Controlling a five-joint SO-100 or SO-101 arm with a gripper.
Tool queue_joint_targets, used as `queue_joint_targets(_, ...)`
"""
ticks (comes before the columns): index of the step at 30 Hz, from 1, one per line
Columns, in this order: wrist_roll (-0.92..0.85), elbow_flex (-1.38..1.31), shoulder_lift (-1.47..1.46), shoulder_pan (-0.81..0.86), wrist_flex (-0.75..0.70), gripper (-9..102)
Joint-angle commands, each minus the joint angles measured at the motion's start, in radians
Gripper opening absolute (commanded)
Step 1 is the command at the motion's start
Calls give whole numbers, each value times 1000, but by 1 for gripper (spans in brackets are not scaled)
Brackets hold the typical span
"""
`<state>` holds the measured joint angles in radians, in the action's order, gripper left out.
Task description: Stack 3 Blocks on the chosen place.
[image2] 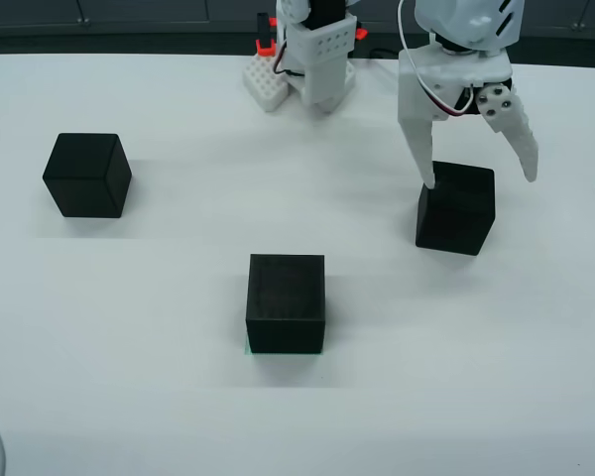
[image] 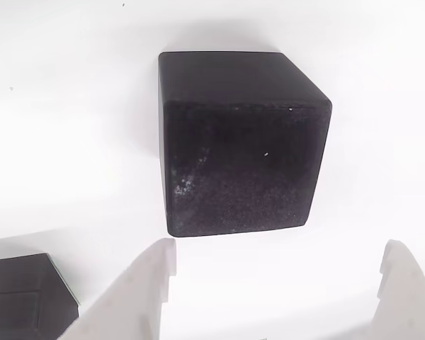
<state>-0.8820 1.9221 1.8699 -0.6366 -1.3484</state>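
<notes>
Spread white gripper [image2: 481,178] straddles the right black cube [image2: 457,208]; rigid, light-looking, best pinched across opposite flat sides.

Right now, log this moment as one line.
tool: open, over right block | center block: on green patch | left block: untouched

wrist view close down, front view overhead
</notes>
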Motion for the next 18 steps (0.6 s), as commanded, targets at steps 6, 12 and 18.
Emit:
queue_joint_targets(6,28,6,60,-6,-66,35)
queue_joint_targets(12,31,61,60,2,-66,35)
queue_joint_targets(18,29,67,38,20,-37,35)
